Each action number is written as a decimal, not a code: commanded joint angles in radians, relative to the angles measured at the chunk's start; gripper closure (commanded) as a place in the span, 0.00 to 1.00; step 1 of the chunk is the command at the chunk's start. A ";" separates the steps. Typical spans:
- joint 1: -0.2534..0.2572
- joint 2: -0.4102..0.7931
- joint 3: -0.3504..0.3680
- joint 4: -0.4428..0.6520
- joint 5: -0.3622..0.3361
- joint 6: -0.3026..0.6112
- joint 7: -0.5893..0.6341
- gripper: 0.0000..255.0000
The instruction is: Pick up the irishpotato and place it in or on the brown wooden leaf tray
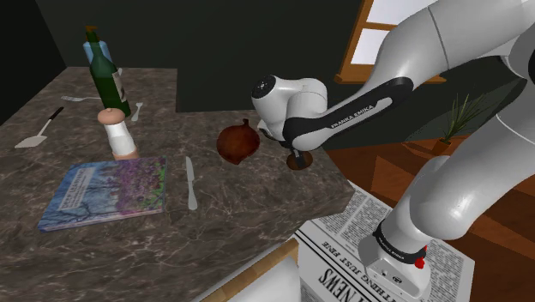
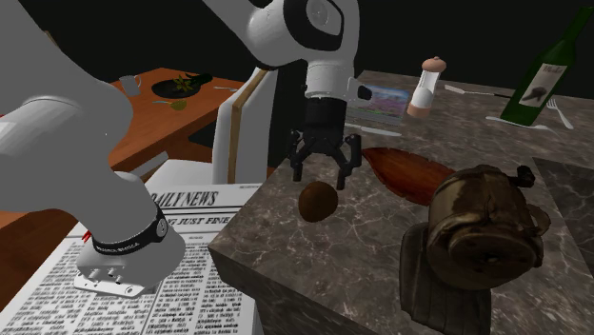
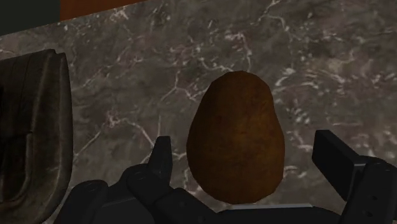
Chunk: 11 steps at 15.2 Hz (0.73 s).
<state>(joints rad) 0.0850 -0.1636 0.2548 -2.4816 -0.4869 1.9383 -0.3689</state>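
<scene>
The brown egg-shaped potato point(image 3: 235, 140) is being straddled by the black two-finger gripper point(image 2: 321, 176), jaws spread (closed off-centre, they could squirt it across the dark marbled counter point(image 2: 366, 243)).

Green bottle point(image 1: 105, 75), book point(image 1: 105, 193), knife point(image 1: 190, 182), newspaper point(image 1: 330, 257).

White rounded arm point(image 1: 480, 86) with dark joints, FRANKA EMIKA lettering, black end effector point(image 2: 321, 178).

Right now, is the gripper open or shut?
Open: the gripper has its fingers apart on either side of the potato, neither touching it.
</scene>
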 commanded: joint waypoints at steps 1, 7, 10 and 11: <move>-0.007 0.007 -0.006 -0.018 -0.016 0.026 0.004 0.00; -0.016 0.018 -0.015 -0.041 -0.034 0.060 0.013 0.00; -0.016 0.018 -0.015 -0.041 -0.034 0.060 0.013 0.00; -0.016 0.018 -0.014 -0.041 -0.034 0.060 0.013 0.00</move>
<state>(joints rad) 0.0686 -0.1456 0.2403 -2.5224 -0.5209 1.9979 -0.3561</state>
